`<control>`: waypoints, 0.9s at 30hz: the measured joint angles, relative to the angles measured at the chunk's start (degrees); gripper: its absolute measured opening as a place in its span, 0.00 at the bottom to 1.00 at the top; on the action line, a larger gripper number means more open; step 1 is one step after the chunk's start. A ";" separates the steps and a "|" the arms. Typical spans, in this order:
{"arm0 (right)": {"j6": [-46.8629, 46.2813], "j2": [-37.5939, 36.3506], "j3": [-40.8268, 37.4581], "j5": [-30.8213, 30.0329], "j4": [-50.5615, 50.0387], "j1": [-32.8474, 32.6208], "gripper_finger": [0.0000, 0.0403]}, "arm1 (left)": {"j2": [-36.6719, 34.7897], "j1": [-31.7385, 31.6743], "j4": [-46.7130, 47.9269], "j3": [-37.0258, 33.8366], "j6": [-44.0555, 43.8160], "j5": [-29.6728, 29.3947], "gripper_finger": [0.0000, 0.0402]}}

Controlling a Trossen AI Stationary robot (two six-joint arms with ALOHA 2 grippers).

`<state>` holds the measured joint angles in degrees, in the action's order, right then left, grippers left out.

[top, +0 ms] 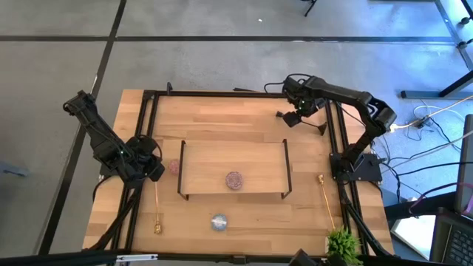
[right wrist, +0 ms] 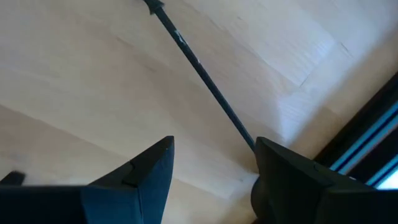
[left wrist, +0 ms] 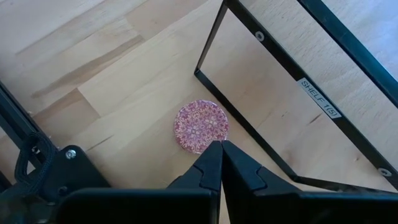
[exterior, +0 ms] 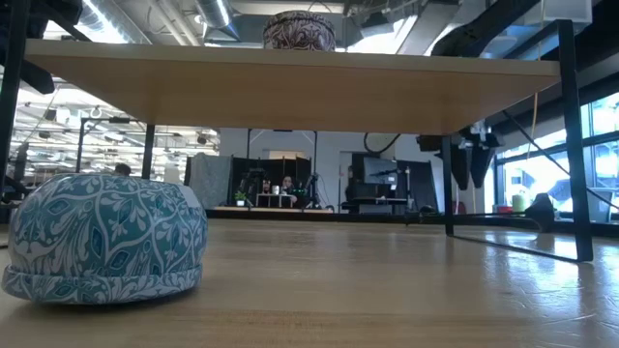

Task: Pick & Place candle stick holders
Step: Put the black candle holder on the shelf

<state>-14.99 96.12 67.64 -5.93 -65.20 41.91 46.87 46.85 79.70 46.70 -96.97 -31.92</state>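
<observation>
The wooden board with black end rails stands as a low shelf in the middle of the table, and the only thing on its top is the mauve round holder, sitting near the front edge; the low view shows that same holder perched on the board's upper surface, with open space under the board. The pink round holder lies on the table just outside the board's left end rail, close to it but apart. The left gripper hangs well above the table beside this pink holder, its fingers pressed together and holding nothing. The pale blue round holder rests on the table in front of the board, large in the low view. One gold stem holder lies flat on the table near the left front, its foot toward the front edge; the other gold stem holder lies flat by the right side, near the green plant. The black stem holder lies on the table at the far right corner, and the right gripper is over it with its fingers part open, one on either side of the stem without clasping it.
</observation>
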 joint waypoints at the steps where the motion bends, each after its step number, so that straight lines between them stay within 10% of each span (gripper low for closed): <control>1: -0.14 0.00 -0.52 -0.06 0.66 0.06 0.57 | 0.00 0.00 -0.04 0.00 0.00 0.00 0.00; 27: -3.84 0.00 -7.63 -1.89 11.95 0.83 0.57 | -0.01 -0.02 -0.70 0.00 -1.52 0.00 0.00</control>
<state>-18.83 96.12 60.01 -7.82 -53.25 42.74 46.87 46.83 79.00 46.70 -98.49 -31.92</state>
